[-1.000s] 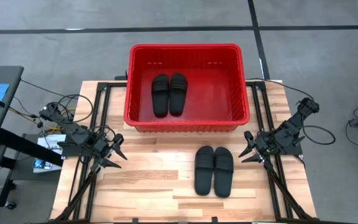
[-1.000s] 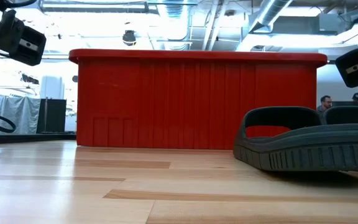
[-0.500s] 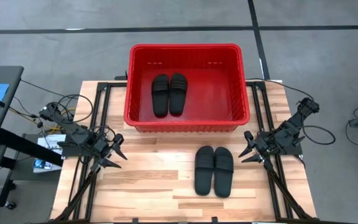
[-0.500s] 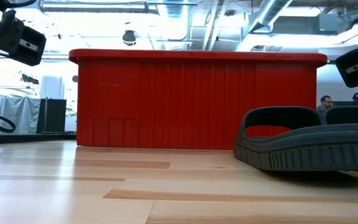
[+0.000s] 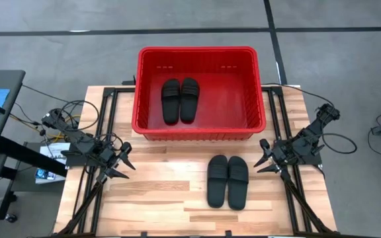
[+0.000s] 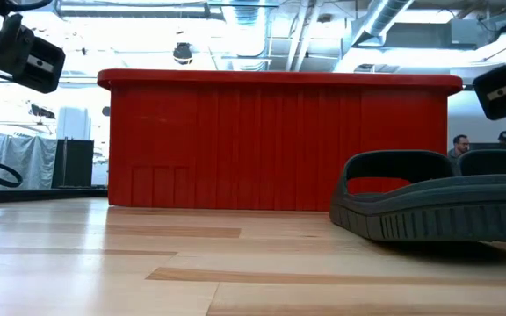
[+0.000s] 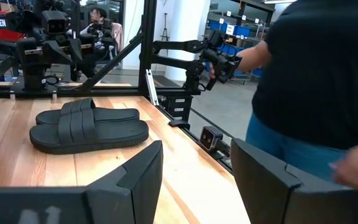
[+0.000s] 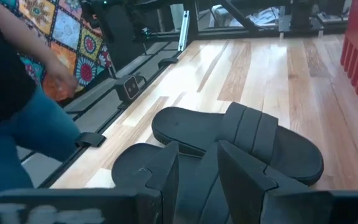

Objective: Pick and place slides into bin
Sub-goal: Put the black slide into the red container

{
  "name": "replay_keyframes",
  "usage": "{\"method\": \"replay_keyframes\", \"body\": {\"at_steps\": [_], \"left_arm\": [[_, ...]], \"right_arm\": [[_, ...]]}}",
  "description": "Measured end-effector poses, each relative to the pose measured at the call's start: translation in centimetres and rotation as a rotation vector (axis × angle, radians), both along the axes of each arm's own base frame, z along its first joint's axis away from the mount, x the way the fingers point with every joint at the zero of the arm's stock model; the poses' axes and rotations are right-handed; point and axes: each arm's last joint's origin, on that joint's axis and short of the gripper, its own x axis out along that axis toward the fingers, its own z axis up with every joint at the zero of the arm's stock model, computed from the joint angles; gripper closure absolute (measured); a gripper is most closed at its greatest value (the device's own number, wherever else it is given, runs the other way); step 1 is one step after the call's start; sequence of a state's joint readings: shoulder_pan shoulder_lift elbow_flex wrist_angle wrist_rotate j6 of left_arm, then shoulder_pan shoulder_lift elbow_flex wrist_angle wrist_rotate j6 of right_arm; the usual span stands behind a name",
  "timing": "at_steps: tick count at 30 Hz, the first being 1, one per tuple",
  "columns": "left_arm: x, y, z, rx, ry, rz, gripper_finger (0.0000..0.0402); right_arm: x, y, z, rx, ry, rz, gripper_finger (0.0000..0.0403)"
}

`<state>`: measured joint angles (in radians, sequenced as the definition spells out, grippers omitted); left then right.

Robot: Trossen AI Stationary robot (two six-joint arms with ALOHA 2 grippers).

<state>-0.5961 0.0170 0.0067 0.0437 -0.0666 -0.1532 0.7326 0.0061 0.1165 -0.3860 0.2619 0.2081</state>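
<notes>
Overhead, the wooden worktop [image 5: 151, 192] carries the bin [image 5: 200, 132], set against its far edge and centred. Inside the bin, left of middle, one pair of slides [image 5: 179, 100] lies side by side, touching, soles down. A second pair of slides [image 5: 227, 181] lies on the bare wood just in front of the bin's near wall, toward the right half of the worktop, also side by side. The left gripper [image 5: 125, 162] sits over the left edge of the worktop, fingers apart, holding nothing. The right gripper [image 5: 262, 157] sits by the right edge, just beside the loose pair, fingers apart and empty.

At table height: the bin [image 6: 279, 140] fills the middle, its ribbed near wall upright on the wood. One loose slide [image 6: 433, 206] lies in the right foreground with its strap arched up; the strap of its twin shows behind it.

Left wrist view: the left gripper [image 7: 194, 171] shows two dark fingers spread, nothing between them. Beyond them the loose pair of slides [image 7: 89, 127] rests on the worktop. A person [image 7: 309, 81] in a dark top stands just past the worktop's near edge.

Right wrist view: the right gripper [image 8: 197, 165] shows its fingers parted, with the loose pair of slides [image 8: 229, 146] directly ahead, overlapping slightly. A person's leg [image 8: 27, 134] in blue trousers stands beside the worktop's near edge.
</notes>
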Motion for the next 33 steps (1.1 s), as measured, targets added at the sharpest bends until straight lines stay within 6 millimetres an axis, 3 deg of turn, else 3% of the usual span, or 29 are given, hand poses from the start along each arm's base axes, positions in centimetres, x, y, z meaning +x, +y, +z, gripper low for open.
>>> {"method": "replay_keyframes", "body": {"at_steps": [4, 12, 20, 25, 33], "left_arm": [[0.0, 0.0, 0.0, 0.000, 0.000, 0.000, 0.0223], [0.0, 0.0, 0.0, 0.000, 0.000, 0.000, 0.0223], [0.0, 0.0, 0.0, 0.001, 0.000, 0.000, 0.0223], [0.0, 0.0, 0.0, 0.001, 0.000, 0.000, 0.0223], [0.0, 0.0, 0.0, -0.002, 0.001, 0.000, 0.0223]], "right_arm": [[0.1, 0.1, 0.3, 0.028, -0.031, 0.000, 0.0300], [0.3, 0.2, 1.6, 0.354, -0.017, -0.049, 0.0300], [0.3, 0.1, 1.6, 0.332, -0.032, -0.088, 0.0300], [0.4, 0.1, 1.5, 0.467, 0.019, -0.132, 0.0300], [-0.2, -0.6, 5.1, 0.392, -0.090, -0.067, 0.0304]]}}
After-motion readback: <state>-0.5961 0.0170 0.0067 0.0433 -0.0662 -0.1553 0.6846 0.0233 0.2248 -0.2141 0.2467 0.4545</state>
